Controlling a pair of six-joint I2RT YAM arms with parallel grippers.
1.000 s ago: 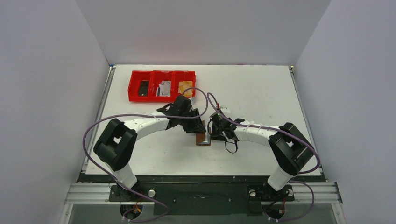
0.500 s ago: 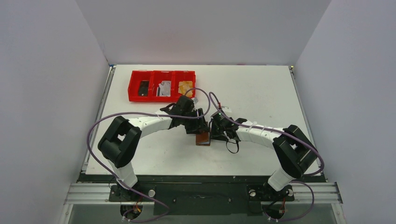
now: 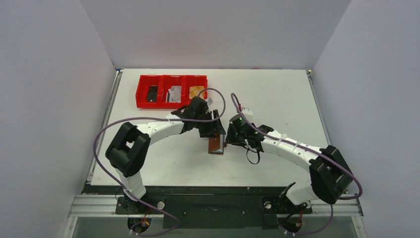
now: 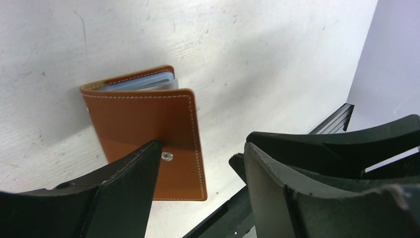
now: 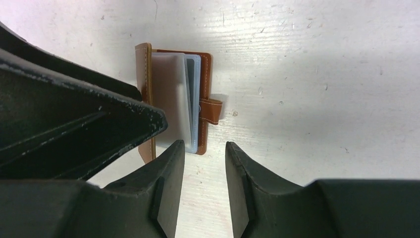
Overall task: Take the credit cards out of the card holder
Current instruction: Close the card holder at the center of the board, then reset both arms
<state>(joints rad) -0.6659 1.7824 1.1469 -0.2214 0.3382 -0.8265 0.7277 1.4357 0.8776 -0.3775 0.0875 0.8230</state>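
The brown leather card holder [image 3: 216,145] lies on the table between my two grippers, its cover slightly ajar. Grey-blue inner pockets [image 5: 171,99] and the short strap tab [image 5: 212,110] show in the right wrist view; I cannot tell whether cards sit in them. My left gripper [image 4: 202,146] is open above the holder's cover [image 4: 143,124], one finger [image 4: 133,168] over the snap. My right gripper [image 5: 204,145] is open just off the holder's near edge, with only table between its fingers. A silver credit card [image 3: 174,93] and an orange one [image 3: 197,91] lie in the red tray.
The red three-compartment tray [image 3: 171,77] stands at the back left, its left compartment holding a dark item [image 3: 152,92]. Purple cables loop over both arms near the holder. The left gripper's finger [image 5: 74,114] fills the left of the right wrist view.
Both grippers have opened. The right arm has swung out to the right, and its gripper has drawn a little away from the card holder, which lies free on the table.
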